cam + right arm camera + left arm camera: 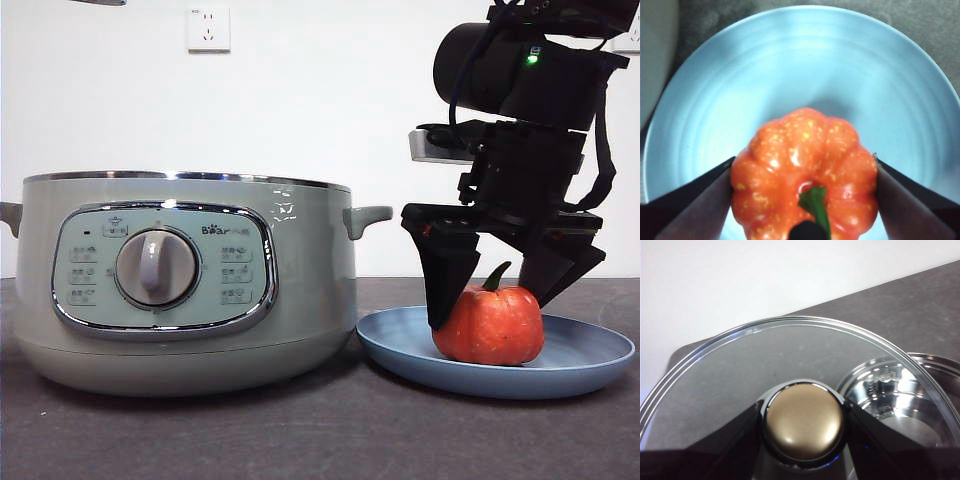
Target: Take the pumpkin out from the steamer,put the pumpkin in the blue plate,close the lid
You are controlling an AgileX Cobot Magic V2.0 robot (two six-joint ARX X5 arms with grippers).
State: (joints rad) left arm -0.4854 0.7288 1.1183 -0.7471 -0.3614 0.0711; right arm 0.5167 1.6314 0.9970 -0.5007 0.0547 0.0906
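The orange-red pumpkin (490, 325) (805, 145) rests on the blue plate (590, 365) (815, 60), to the right of the steamer (300, 300). My right gripper (495, 300) (802, 170) comes down from above, and its two jaws press against the pumpkin's sides. The steamer stands uncovered, and its shiny inside (940, 360) shows past the lid's edge. My left gripper (804, 425) is shut on the knob (804, 421) of the glass lid (790, 355), held in the air off to one side of the pot. The front view shows only a bit of the lid's rim.
A white wall with a power socket (208, 28) stands behind the dark table (330, 430). The plate almost touches the steamer's base. A small bit of the lid's rim (100, 2) shows at the top left edge.
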